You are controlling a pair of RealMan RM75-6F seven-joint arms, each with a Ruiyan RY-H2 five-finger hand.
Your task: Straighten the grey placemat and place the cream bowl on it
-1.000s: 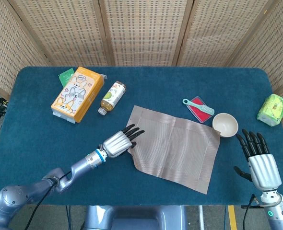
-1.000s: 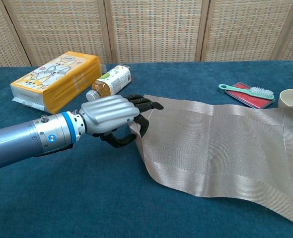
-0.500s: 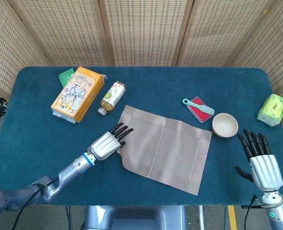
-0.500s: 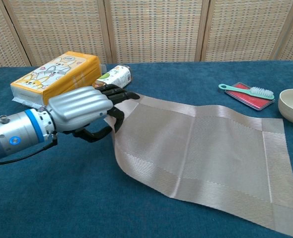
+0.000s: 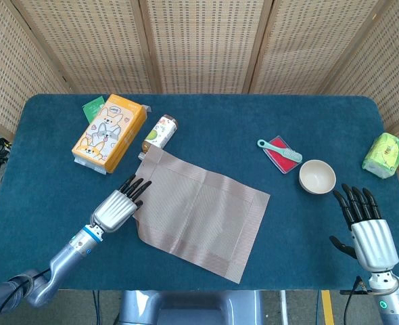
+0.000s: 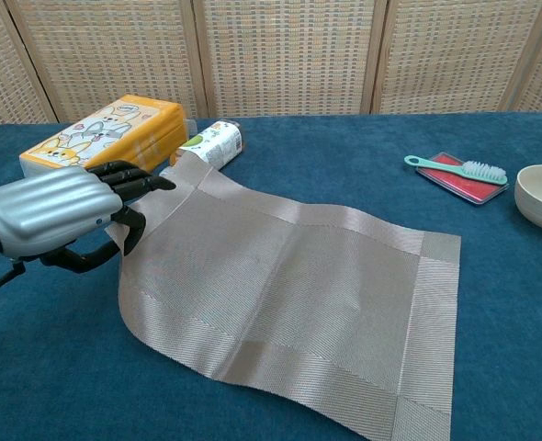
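The left hand (image 6: 55,216) pinches the left edge of the mat (image 5: 199,210), which lies skewed mid-table with its far corner against the bottle (image 5: 160,131). The right hand (image 5: 368,230) hangs open, empty, near the bowl (image 5: 317,176). Further pulling could roll the bottle.
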